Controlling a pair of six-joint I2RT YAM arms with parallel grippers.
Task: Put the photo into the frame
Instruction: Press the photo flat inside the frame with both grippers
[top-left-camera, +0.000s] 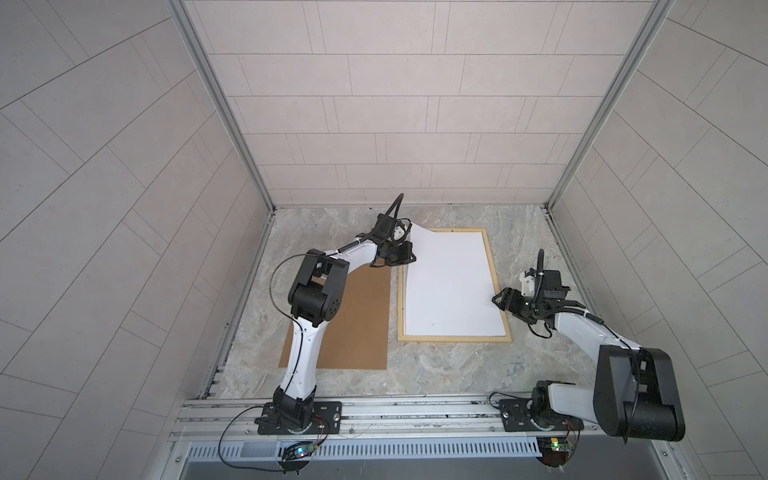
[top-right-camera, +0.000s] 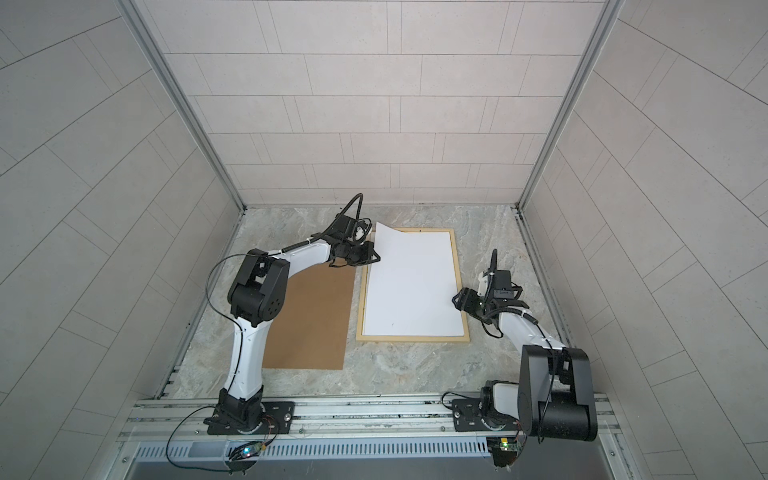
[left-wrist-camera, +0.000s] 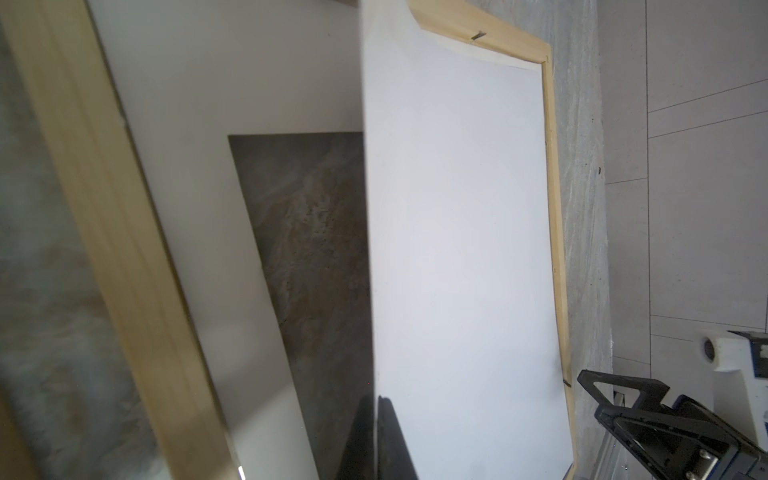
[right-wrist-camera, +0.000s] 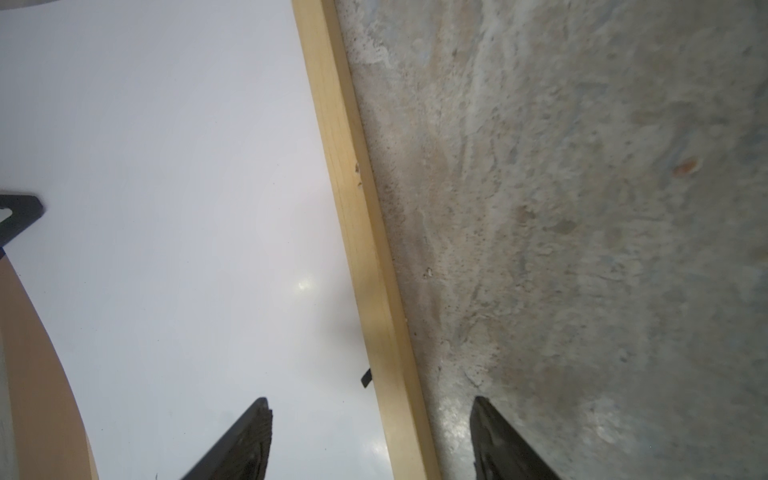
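- Both top views look steeply down from high up front, side by side, sharing the whole marble tabletop (top-left-camera: 457, 374).
- Left wrist cam: super close, skimming along the photo (left-wrist-camera: 457, 249).
- Right wrist cam: right down over the frame (right-wrist-camera: 357, 249) bar.

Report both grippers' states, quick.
Left gripper: shut on the raised left edge of the photo.
Right gripper: open, jaws either side of the right bar of the frame, gripping nothing.

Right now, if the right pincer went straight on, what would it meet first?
Probably the frame, whose bar runs between the open jaws of the right pincer; one finger over the photo, one over the table. Height unclear.
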